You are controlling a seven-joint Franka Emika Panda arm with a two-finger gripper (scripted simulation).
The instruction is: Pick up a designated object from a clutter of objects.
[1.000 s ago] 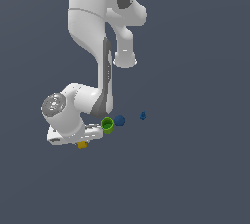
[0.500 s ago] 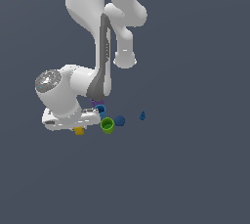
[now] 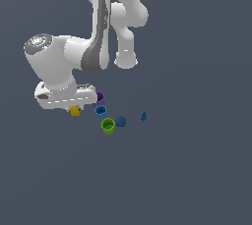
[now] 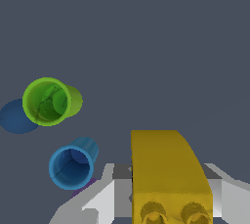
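One yellow block (image 4: 168,174) sat clamped in the tool (image 4: 168,203), a grey finger (image 4: 105,201) pressed to each side of it. In the exterior view it hung under the white hand at the exterior view's left of the clutter. Three cups were counted: one purple (image 3: 99,97), one blue (image 3: 100,110), one green (image 3: 108,126). One dark blue ball (image 3: 120,121) lay just beside the green cup, and one tiny blue cone (image 3: 143,116) stood apart.

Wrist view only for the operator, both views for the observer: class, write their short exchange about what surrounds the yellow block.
Operator: Is anything outside my frame?
Observer: Yes, a tiny blue cone stands apart, to the exterior view's right of the dark blue ball.
Operator: What is the purple sliver by the blue cup?
Observer: A purple cup, partly hidden behind the gripper.
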